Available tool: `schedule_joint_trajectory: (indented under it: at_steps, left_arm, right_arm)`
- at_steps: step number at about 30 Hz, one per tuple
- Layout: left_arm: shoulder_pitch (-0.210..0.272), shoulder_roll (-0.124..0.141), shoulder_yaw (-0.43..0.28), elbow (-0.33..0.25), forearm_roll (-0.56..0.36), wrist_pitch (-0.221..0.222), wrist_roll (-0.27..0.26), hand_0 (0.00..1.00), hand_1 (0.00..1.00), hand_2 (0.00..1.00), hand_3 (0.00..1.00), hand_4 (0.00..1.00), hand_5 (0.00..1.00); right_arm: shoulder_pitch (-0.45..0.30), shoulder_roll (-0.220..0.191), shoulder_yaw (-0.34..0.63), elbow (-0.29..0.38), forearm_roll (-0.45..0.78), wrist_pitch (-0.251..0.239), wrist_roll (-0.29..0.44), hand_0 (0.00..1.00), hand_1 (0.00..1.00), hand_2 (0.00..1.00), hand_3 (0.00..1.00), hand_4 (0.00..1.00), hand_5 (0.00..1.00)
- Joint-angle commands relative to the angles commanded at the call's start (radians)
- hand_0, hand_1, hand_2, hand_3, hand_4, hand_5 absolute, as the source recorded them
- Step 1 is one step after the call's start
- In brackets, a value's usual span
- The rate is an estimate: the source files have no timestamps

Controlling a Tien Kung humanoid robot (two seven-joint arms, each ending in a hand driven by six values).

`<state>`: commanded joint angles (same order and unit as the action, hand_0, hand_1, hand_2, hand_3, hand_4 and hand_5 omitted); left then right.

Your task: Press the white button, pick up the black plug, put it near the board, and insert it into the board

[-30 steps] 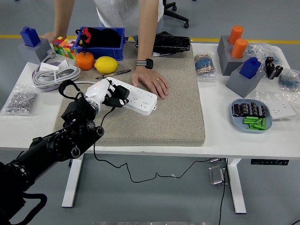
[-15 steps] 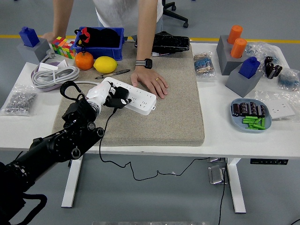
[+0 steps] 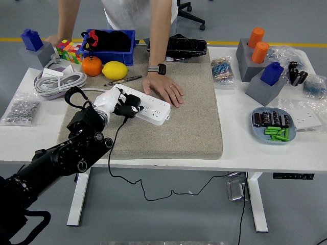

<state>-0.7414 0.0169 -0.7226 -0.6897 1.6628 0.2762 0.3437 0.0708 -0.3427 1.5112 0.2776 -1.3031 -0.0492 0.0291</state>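
Plug gripped in the left hand, over the board.
Board's long axis runs right and slightly nearer; a person's hand rests just beyond it.

Blk plug, wht board
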Motion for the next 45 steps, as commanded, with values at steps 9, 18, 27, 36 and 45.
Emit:
schedule_joint_trajectory:
  at_steps: [9,18,27,36,45]
  left_arm:
    - [-0.001,-0.001,-0.003,-0.006,0.001,0.006,-0.023,0.682,0.734,0.651,0.729,0.920,0.541]
    - [-0.002,-0.002,-0.005,-0.010,0.000,0.008,-0.033,0.840,0.853,0.815,0.819,0.947,0.630]
    - [-0.002,0.000,-0.007,-0.010,-0.003,0.006,-0.039,0.860,0.874,0.825,0.827,0.943,0.636]
    - [0.007,0.004,-0.025,-0.021,0.010,0.045,-0.099,0.939,0.973,0.947,0.911,0.946,0.645]
    - [0.022,0.022,-0.069,-0.077,0.033,0.065,-0.121,0.998,0.998,0.998,0.973,0.954,0.666]
  right_arm:
    - [0.000,0.001,0.005,0.000,-0.001,0.000,0.000,0.670,0.604,0.569,0.579,0.631,0.339]
    - [-0.001,0.003,0.003,0.000,-0.001,0.000,-0.001,0.670,0.604,0.568,0.578,0.631,0.339]
    - [-0.001,0.001,0.003,0.000,-0.001,0.000,0.000,0.670,0.604,0.569,0.578,0.631,0.336]
    - [-0.003,0.002,0.006,0.000,-0.001,0.000,0.000,0.669,0.605,0.569,0.579,0.632,0.335]
    - [-0.004,0.003,0.006,0.002,-0.001,0.000,0.000,0.670,0.604,0.569,0.579,0.632,0.335]
